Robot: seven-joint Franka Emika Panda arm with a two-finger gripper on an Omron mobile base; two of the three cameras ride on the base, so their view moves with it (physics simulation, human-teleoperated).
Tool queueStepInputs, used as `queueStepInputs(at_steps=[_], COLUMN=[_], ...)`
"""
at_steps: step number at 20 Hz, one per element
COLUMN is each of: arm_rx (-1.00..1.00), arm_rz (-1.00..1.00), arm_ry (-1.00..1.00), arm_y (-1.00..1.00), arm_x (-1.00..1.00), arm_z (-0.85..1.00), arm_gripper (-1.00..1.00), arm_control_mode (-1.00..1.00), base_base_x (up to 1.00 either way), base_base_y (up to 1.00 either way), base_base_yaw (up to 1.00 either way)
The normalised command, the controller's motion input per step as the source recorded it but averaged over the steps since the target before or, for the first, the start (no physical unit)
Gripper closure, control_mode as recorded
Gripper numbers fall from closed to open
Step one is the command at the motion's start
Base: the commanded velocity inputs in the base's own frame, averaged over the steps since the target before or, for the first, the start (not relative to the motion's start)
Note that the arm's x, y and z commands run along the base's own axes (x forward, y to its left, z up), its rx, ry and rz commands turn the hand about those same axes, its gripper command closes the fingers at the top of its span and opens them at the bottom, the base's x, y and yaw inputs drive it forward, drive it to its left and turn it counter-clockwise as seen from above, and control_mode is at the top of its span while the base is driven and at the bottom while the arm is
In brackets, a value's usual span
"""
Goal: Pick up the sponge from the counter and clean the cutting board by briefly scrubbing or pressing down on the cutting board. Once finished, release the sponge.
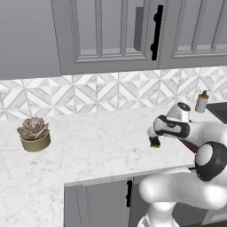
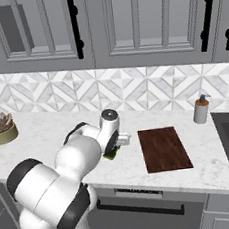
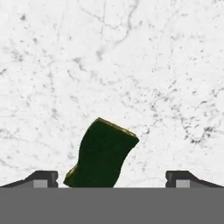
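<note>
Nearest, the tool (image 3: 112,180) stands with its two fingertips spread wide apart and gripping nothing; the sponge (image 3: 101,155) lies between them, dark green on the white marble bench (image 3: 131,65), apparently touched by neither. In the right base view the sponge (image 2: 111,155) sits on bare bench just left of the cutting board (image 2: 163,148), not on it. Judged from that, no scrubbing shows; the pick-up, the press on the board and the release all seem left to do.
</note>
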Motion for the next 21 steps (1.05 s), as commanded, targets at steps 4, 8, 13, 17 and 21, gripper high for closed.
queueStepInputs(at_steps=[4, 8, 13, 17, 21], arm_rx=[0.00, -0.07, 0.00, 0.00, 0.00], arm_rz=[0.21, 0.11, 0.00, -0.03, -0.05], arm_ry=[0.00, 0.00, 0.01, 0.00, 0.00], arm_y=[0.00, 0.18, 0.45, 0.31, 0.15], arm_x=[-1.00, -1.00, -1.00, -0.95, -0.95], arm_z=[0.62, 0.85, 1.00, 1.00, 1.00], arm_gripper=[-1.00, -1.00, -1.00, -1.00, -1.00], arm_control_mode=[-1.00, -1.00, -1.00, -1.00, -1.00], base_base_x=[0.00, 0.00, 0.00, 0.00, 0.00], base_base_y=[0.00, 0.00, 0.00, 0.00, 0.00], base_base_yaw=[0.00, 0.00, 0.00, 0.00, 0.00])
